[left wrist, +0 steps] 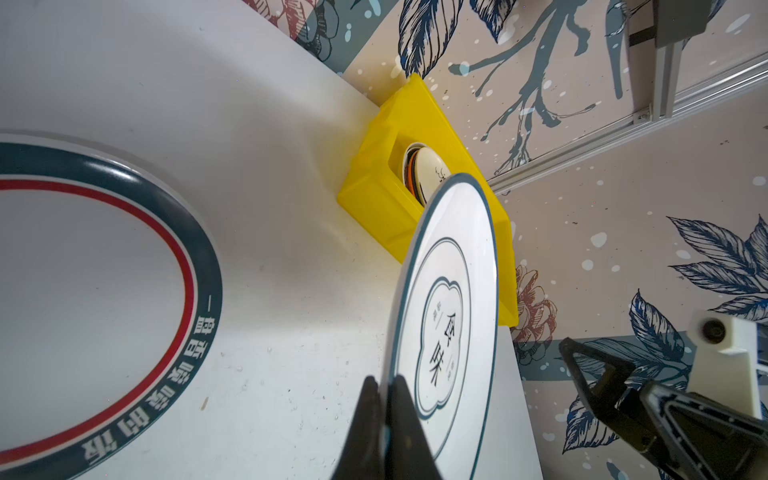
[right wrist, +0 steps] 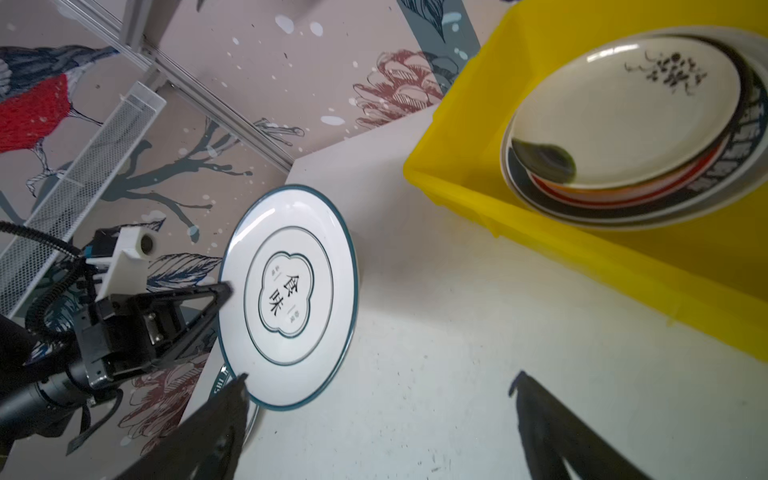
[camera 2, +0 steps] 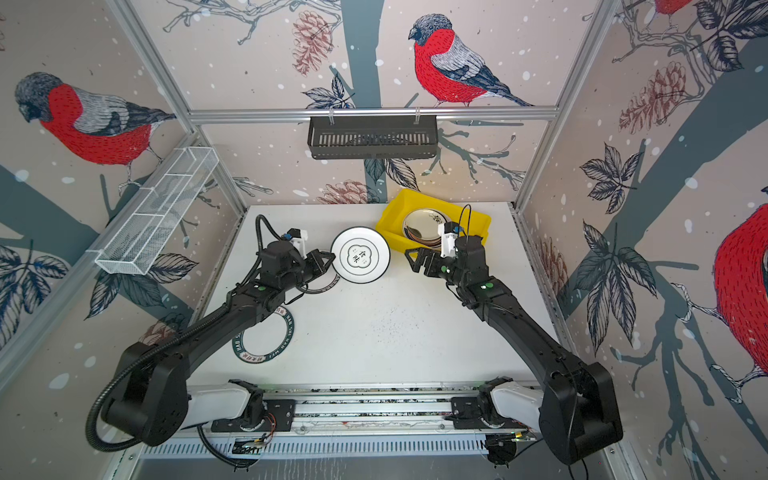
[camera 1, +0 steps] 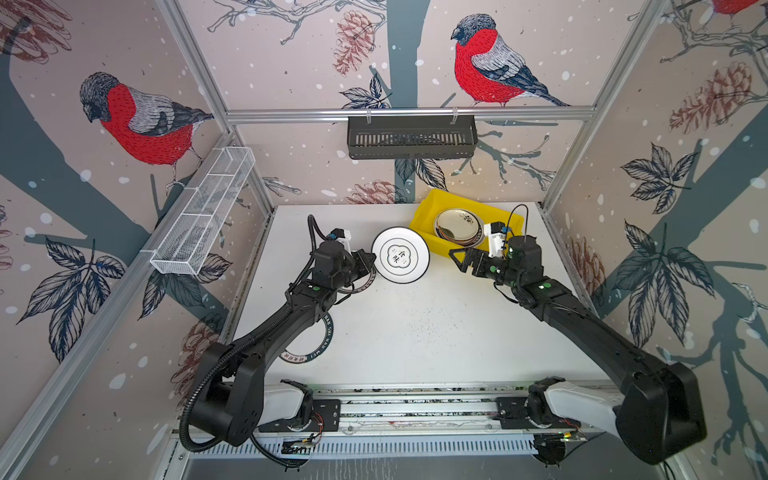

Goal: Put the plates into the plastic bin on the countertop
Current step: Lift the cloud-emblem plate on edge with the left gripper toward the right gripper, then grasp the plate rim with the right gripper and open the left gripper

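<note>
Though speckled, white countertop, bird-print walls.

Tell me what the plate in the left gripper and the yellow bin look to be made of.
Held plate: glossy, smooth white with printed teal rings and light reflections; glazed ceramic or melamine, the look leaves it open. Yellow bin: moulded plastic, judging by its uniform bright colour, soft sheen and rounded lipped rim.

White worktop, aluminium rails along its edges, dark specks mid-surface. yellow bin sits skewed at the far right corner. teal-lettered plate lies flat near left, part hidden under the left arm. second teal-rimmed plate lies flat further back on the left, mostly hidden in both top views.
</note>
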### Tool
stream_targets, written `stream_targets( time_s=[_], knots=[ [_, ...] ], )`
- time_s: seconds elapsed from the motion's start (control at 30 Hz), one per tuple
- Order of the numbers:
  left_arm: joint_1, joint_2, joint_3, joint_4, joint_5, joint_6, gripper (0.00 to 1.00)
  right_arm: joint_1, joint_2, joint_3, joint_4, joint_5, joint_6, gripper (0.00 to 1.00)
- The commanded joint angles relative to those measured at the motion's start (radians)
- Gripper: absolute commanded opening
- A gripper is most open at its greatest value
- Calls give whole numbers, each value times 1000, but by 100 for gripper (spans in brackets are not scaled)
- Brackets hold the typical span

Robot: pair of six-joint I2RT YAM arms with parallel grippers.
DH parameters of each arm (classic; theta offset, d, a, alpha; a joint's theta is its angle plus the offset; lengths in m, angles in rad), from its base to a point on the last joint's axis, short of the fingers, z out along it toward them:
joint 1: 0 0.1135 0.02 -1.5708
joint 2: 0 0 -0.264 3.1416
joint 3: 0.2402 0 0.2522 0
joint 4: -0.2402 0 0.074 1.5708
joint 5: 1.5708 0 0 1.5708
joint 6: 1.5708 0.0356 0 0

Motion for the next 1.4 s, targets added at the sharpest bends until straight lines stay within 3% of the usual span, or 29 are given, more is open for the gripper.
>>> stream_targets(
  time_s=[0.0,0.2,0.5,0.57,0.7,0.9,1.13,1.33,1.37],
  knots=[
    [-9,32,-6,74,33,-18,0,-4,-28,-46,113,-50,31,99],
    [-63,93,6,153,61,-47,0,-2,12,-91,198,-105,57,99],
    [-147,210,53,320,119,-133,0,-4,107,-91,236,-120,59,89],
    [-157,228,69,324,132,-139,0,-7,120,-86,248,-128,65,82],
    [-165,237,79,326,138,-138,0,-11,145,-80,274,-145,88,58],
    [-165,247,103,291,164,-108,0,-13,151,-93,305,-141,119,31],
    [-163,278,131,285,190,-97,0,-11,145,-97,310,-132,140,6],
    [-163,276,135,266,182,-88,0,-12,144,-101,304,-129,153,0],
    [-162,276,134,260,178,-86,8,-13,141,-103,307,-126,155,0]
  ],
)
